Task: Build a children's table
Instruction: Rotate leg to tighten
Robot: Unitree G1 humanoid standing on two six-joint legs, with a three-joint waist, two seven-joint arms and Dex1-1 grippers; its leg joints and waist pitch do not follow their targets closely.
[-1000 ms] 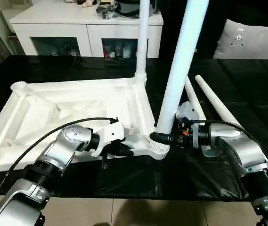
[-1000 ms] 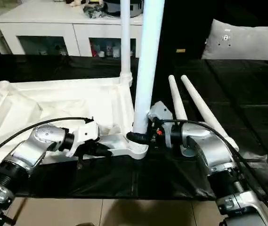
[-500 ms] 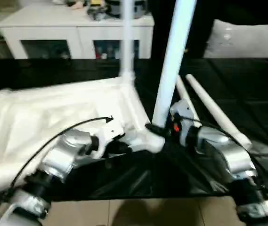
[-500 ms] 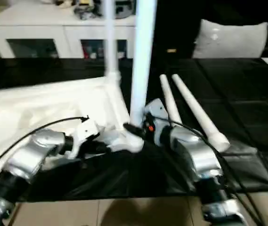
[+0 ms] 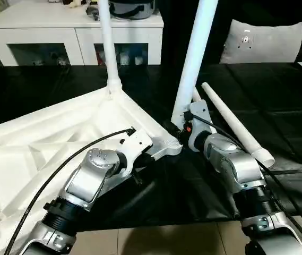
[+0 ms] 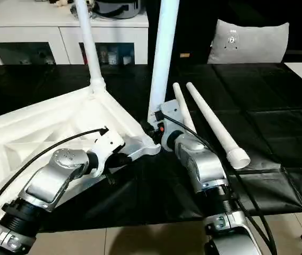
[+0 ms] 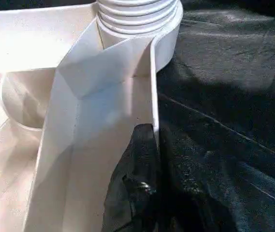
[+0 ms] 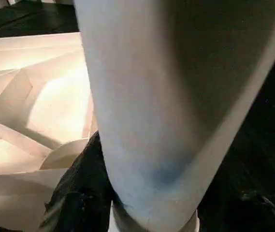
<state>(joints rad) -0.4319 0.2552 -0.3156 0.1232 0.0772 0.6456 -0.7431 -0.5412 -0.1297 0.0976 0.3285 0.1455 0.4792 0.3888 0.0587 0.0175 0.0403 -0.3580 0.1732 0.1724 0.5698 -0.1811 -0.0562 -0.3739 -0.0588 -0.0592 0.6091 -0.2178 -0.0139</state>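
White plastic fills the near left of the black-covered worktop (image 5: 278,106): the tabletop (image 5: 44,143) lies upside down, ribs showing. At its near edge the left gripper (image 7: 149,159) is pinched shut on the thin rim wall just beside the near corner socket (image 5: 169,146). The right gripper (image 5: 176,129) is clamped around the foot of a leg (image 5: 193,58) that stands in that socket, leaning a little. I'd judge this leg is being seated or screwed home.

Farther back, a second leg (image 5: 106,42) stands upright in the far corner socket. Two spare legs (image 5: 233,119) lie side by side on the worktop toward its right edge, just beyond the right arm. So roughly half the legs are in; two more, and the flip upright, remain.

Behind the worktop stand a white cabinet (image 5: 44,37) and a grey cushion (image 5: 262,40). The right forearm lies between the tabletop and the spare legs, which may hamper reaching them.
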